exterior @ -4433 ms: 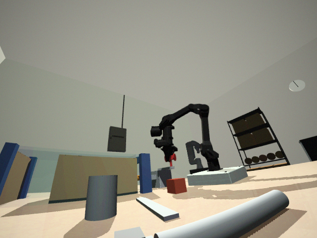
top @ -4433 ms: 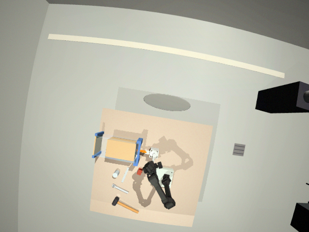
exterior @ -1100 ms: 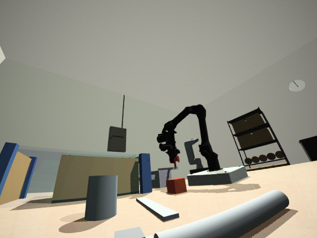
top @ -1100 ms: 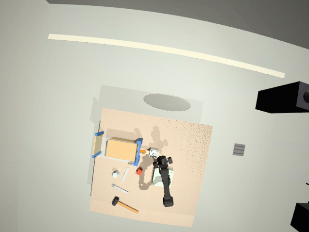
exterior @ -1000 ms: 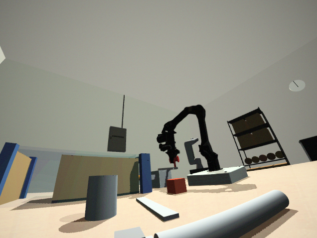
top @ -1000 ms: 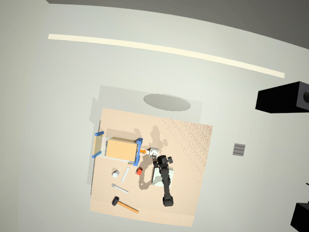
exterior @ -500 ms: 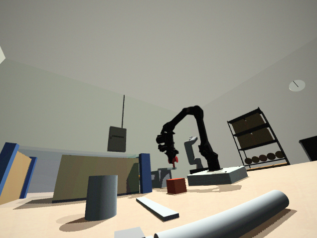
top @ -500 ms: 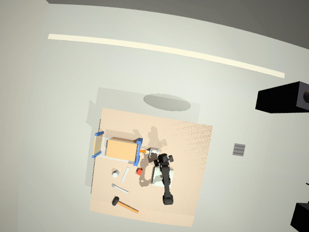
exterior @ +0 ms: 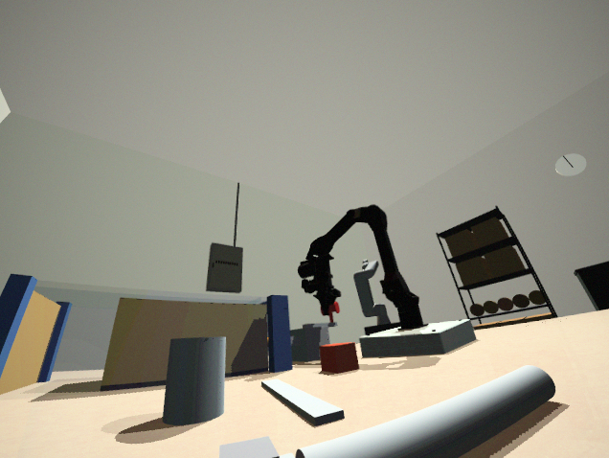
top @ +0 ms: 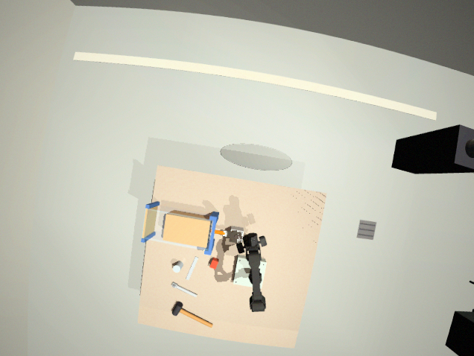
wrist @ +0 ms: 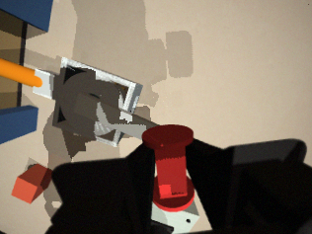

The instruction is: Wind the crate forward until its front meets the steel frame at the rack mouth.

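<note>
The tan crate [top: 186,229] [exterior: 189,337] sits flat in the clear-panelled cubby, its front close behind the blue frame [top: 212,235] [exterior: 279,332]; whether they touch I cannot tell. An orange strap [top: 219,231] [wrist: 19,73] runs from the mouth to the winch [top: 234,234] [exterior: 305,343] [wrist: 135,95]. The grey handle arm [wrist: 134,128] reaches across the winch top toward my gripper, its key end hidden in shade. My gripper [exterior: 329,307] [wrist: 165,138] is shut on the handle's red knob [wrist: 172,164] [exterior: 335,309], beside and above the winch.
A red block [top: 213,263] [exterior: 338,357] [wrist: 31,184] lies near the winch. A grey cylinder [top: 177,267] [exterior: 194,379], a flat bar [top: 192,267] [exterior: 303,400], a wrench [top: 185,290] and a hammer [top: 195,316] lie beside the cubby. The arm's pale base plate [top: 241,270] is near the winch.
</note>
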